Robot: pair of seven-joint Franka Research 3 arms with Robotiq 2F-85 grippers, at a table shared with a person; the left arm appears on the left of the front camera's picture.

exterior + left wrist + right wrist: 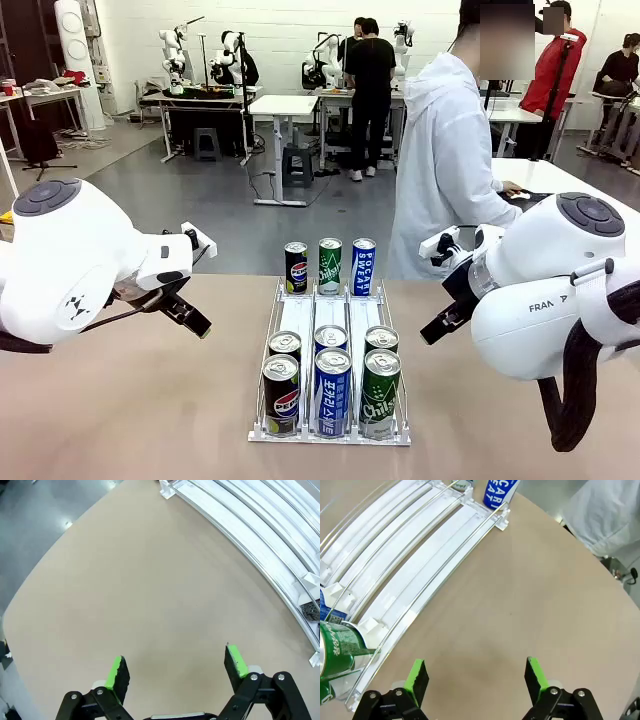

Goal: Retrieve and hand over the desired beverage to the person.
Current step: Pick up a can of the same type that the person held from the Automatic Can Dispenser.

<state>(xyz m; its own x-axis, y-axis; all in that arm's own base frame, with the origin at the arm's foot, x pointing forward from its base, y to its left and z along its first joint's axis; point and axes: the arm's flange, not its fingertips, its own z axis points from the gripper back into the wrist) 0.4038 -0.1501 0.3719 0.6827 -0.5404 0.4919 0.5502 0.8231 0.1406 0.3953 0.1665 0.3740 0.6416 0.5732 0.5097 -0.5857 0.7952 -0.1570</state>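
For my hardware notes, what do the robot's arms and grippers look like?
The left arm and right arm are rounded white shells with dark grey round joint caps; the right carries grey lettering and a thick black cable. The left gripper and right gripper are black linkages with green pads.

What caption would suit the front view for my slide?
Left arm and right arm flank a rack of nine beverage cans; the person in white stands beyond the table.

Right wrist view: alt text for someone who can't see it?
The right gripper, open and empty, points at bare tan table beside a white can rack. A green can sits at the rack's near end, a blue can at its far end.
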